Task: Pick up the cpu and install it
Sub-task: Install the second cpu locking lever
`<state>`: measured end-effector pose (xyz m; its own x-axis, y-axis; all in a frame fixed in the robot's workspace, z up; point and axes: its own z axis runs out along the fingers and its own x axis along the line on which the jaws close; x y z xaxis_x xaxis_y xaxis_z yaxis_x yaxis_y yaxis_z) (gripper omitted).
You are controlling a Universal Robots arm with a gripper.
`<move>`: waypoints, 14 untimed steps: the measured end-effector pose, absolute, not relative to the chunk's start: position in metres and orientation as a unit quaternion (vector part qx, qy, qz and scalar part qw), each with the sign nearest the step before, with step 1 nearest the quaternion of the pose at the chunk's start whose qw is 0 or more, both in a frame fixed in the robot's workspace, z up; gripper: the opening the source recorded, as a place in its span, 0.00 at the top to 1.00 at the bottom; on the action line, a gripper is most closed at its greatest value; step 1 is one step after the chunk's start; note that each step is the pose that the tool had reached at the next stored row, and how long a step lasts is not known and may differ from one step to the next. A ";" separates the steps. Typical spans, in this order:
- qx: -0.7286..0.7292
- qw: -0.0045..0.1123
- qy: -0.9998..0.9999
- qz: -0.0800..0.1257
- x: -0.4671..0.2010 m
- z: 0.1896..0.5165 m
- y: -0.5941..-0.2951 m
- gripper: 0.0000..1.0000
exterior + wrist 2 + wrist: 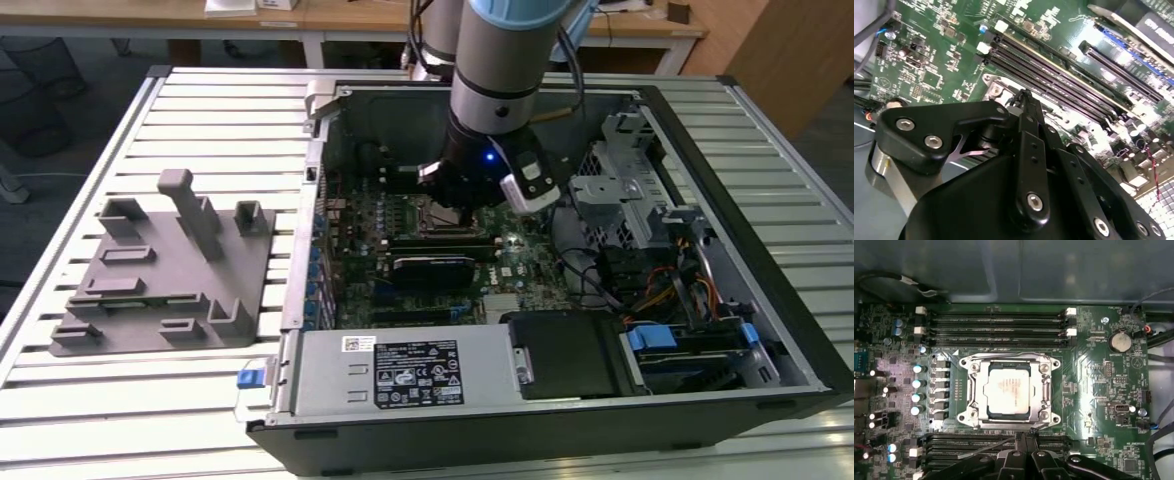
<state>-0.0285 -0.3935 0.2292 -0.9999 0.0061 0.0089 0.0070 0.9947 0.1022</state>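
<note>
In the exterior view, the arm is reaching down into the open computer case (747, 250), its gripper (461, 195) hanging over the motherboard (427, 250). In the second wrist view, the gripper (1024, 97) fingers are pressing together, holding nothing. In the first wrist view, the cpu (1008, 390) is sitting inside the metal-framed socket (1009, 390), just beside the fingertips.

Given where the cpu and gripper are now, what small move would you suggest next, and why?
Probably lift the gripper straight up. The cpu already appears seated inside the socket frame, and the fingertips sit beside the frame, not on the chip.
</note>
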 end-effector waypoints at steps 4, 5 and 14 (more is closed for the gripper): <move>-0.002 0.004 -0.999 -0.051 -0.041 0.229 -0.394 0.89; -0.002 0.004 -0.999 -0.051 -0.043 0.229 -0.394 0.89; 0.001 0.004 -0.999 -0.051 -0.048 0.218 -0.395 0.89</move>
